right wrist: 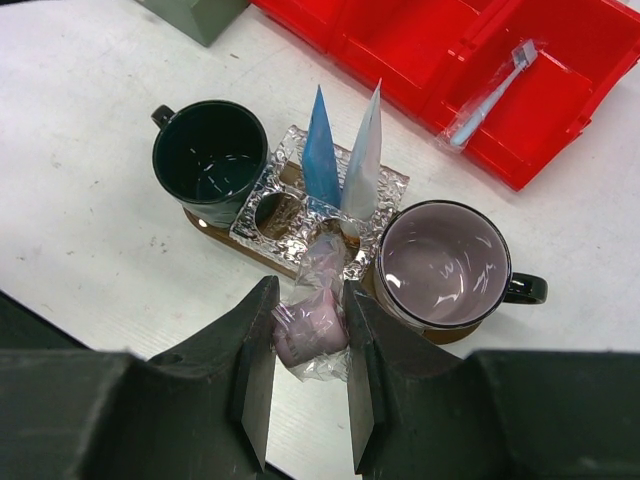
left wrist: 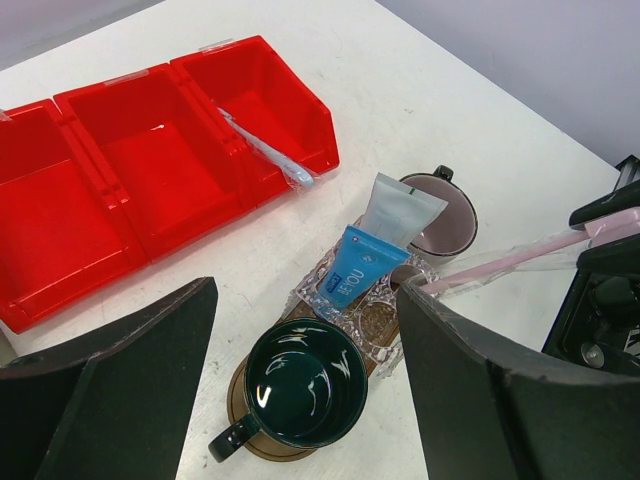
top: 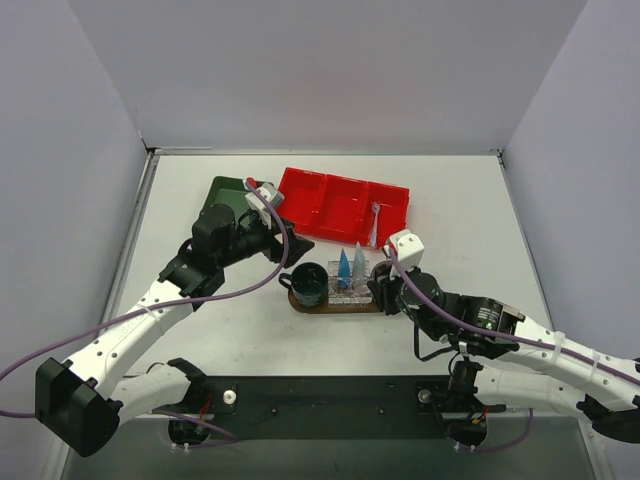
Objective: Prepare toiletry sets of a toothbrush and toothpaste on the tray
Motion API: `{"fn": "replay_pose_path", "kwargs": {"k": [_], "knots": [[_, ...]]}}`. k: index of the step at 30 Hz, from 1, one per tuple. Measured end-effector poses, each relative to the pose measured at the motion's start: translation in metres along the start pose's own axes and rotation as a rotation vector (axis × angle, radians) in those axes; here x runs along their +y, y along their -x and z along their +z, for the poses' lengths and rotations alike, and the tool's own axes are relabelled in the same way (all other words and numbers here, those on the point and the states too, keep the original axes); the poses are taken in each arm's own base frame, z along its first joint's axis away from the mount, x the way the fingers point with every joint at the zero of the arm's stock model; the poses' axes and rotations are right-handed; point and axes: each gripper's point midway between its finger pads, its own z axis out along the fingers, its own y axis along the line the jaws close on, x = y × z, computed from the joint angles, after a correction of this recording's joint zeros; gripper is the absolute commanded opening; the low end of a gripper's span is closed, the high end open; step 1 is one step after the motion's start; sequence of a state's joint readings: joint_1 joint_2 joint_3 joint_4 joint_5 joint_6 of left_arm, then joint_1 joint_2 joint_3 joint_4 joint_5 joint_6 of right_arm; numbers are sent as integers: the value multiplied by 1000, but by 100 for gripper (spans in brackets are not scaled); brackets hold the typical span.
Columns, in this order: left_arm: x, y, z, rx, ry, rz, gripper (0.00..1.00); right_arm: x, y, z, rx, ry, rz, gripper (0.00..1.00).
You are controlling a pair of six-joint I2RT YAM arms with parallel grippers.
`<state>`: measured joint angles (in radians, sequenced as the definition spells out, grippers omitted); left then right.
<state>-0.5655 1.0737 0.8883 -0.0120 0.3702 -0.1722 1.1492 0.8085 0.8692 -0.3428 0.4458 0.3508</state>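
On oval brown tray (right wrist: 213,229): green mug (right wrist: 210,150), pink mug (right wrist: 445,262), two toothpaste tubes (right wrist: 320,155) upright between; wrapped pink toothbrush (left wrist: 510,262) slanted alongside

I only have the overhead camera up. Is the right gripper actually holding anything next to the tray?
Observer: Yes. Its wrist view shows the right gripper shut on a pink toothbrush in clear wrap.
Operator: Where does the free end sit?
Observer: At the edge of the clear holder, right beside the pink mug. I cannot tell whether it is in a slot.
Operator: And the left gripper?
Observer: The left gripper is open with nothing between its fingers, and the green mug below it is empty.
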Motion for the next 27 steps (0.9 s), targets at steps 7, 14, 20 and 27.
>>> {"fn": "replay_pose_path", "kwargs": {"k": [7, 14, 20, 27], "knots": [[0, 0, 0, 0, 0, 0, 83, 0, -12, 10, 19, -16, -15, 0], [0, 0, 0, 0, 0, 0, 83, 0, -18, 16, 8, -24, -11, 0], [0, 0, 0, 0, 0, 0, 83, -1, -25, 21, 8, -35, -14, 0], [0, 0, 0, 0, 0, 0, 83, -1, -27, 26, -11, -41, -3, 0]]}}
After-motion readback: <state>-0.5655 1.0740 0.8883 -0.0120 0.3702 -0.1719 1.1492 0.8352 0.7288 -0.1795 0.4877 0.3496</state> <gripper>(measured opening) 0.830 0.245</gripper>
